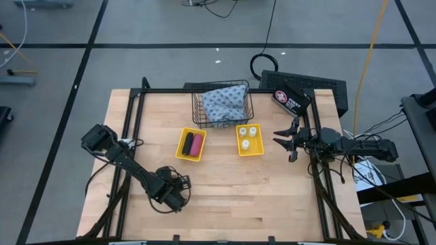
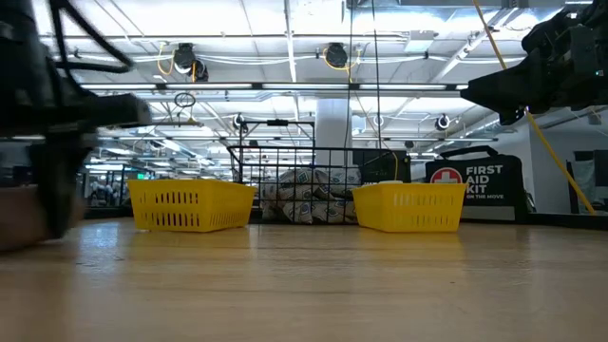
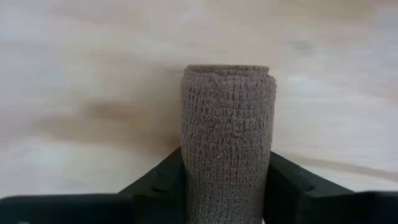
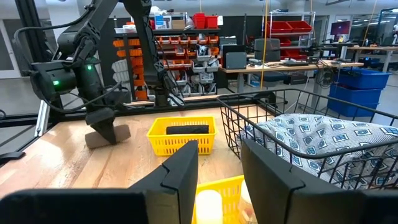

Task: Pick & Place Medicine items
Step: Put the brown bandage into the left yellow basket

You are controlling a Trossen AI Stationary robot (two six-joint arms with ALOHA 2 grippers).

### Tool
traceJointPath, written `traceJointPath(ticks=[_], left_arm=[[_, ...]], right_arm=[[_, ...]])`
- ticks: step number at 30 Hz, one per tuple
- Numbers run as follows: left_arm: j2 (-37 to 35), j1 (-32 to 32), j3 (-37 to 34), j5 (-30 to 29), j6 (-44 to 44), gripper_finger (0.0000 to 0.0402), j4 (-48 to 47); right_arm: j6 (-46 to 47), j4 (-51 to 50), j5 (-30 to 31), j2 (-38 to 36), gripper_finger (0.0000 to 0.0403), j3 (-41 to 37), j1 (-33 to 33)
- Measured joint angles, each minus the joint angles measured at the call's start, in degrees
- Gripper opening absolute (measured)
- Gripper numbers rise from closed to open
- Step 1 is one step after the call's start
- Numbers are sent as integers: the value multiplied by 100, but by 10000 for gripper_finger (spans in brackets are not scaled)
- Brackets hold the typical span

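Left gripper (image 1: 172,192) pinching the brown piece (image 3: 227,137), with a slip the main risk.

From above, my left gripper sits low on the table (image 1: 225,197), well short of the yellow tray (image 1: 190,145) ahead holding the black and pink pieces. At my left wrist, both fingers press the brown roll's lower sides; it looks soft, so I judge it could squeeze out or tilt when lifted. My right gripper (image 4: 219,171) hovers partly spread, empty, just to the right of the bottle tray (image 4: 217,193).

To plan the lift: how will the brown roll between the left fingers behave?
The brown roll looks like woven wrap, so probably soft, light and grippy. Being round, it may roll if released on its side. The left gripper flanks it closely.
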Motion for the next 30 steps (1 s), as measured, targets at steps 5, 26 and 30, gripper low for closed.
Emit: traceJointPath(ticks=[5, 26, 30], left_arm=[[-245, 347, -11, -416, 997, 146, 282], [-2376, 2324, 4, -1761, 5943, 152, 907], [-2357, 2748, 4, -1546, 6587, 152, 911]], right_arm=[[0, 0, 0, 0, 114, 1, 0], [0, 1, -2, -2, 114, 2, 0], [0, 1, 0, -2, 114, 1, 0]])
